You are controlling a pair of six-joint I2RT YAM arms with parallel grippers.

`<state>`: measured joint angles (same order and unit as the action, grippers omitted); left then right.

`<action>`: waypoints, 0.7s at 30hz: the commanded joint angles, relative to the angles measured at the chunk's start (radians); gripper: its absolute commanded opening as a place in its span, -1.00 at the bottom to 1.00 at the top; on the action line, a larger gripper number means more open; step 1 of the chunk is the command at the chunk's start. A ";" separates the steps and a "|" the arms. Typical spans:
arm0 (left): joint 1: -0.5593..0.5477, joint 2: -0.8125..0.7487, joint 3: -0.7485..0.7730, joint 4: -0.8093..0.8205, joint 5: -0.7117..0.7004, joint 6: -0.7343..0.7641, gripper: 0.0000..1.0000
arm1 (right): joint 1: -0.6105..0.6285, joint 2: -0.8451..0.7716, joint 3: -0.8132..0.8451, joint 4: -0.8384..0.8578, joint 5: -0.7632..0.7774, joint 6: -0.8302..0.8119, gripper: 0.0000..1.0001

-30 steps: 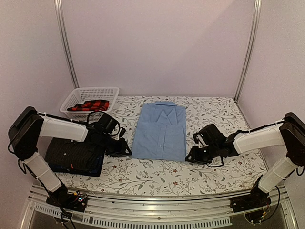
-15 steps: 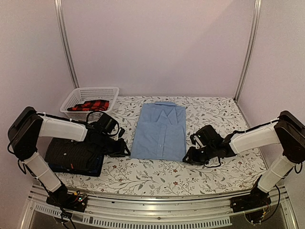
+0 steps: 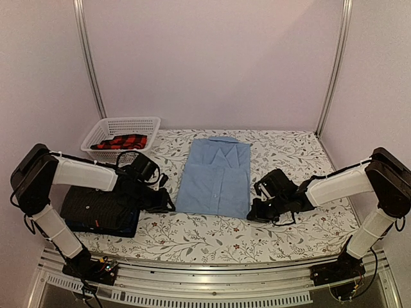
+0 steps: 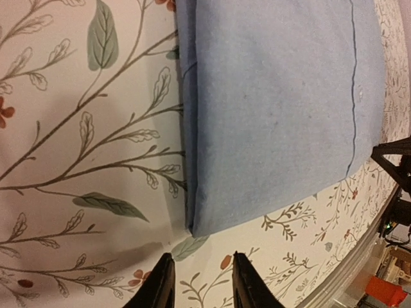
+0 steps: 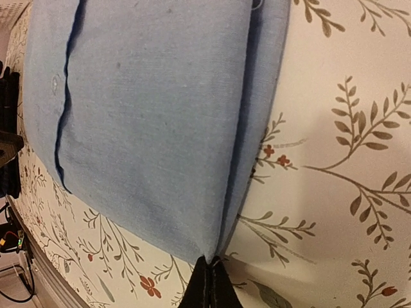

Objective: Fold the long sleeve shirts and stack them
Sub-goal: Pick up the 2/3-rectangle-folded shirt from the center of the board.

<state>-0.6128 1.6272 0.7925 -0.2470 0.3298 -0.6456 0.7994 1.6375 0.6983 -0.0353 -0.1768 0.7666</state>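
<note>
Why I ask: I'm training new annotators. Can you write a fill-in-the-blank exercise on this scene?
1. The right gripper is shut on the near right corner of the ____ shirt.
2. The left gripper stands ____ just off that shirt's near left corner, holding nothing.
3. The folded black shirt lies on the table to the ____ of it.

Missing words: light blue; open; left

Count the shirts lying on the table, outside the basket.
3: a light blue shirt in the middle; a black shirt at the left, stacked on a navy shirt. Others may be hidden underneath.
</note>
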 commanded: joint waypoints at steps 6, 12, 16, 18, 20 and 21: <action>-0.033 -0.004 -0.047 0.040 0.046 0.021 -0.37 | 0.007 -0.047 -0.027 -0.086 0.040 -0.005 -1.00; -0.050 0.016 -0.038 0.073 0.049 0.003 -0.37 | 0.007 -0.045 -0.029 -0.087 0.040 -0.002 -1.00; -0.052 0.044 -0.030 0.082 0.045 0.007 -0.39 | 0.007 -0.041 -0.024 -0.087 0.040 -0.002 -1.00; -0.054 0.055 -0.029 0.093 0.046 0.006 -0.39 | 0.007 -0.039 -0.022 -0.086 0.043 -0.005 -1.00; -0.055 0.066 -0.029 0.106 0.046 0.005 -0.39 | 0.007 -0.039 -0.020 -0.086 0.043 -0.006 -1.00; -0.055 0.071 -0.027 0.109 0.043 0.006 -0.41 | 0.007 -0.039 -0.020 -0.086 0.043 -0.008 -1.00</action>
<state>-0.6559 1.6615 0.7551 -0.1646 0.3801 -0.6403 0.7994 1.6085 0.6868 -0.0769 -0.1558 0.7662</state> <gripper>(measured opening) 0.304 0.002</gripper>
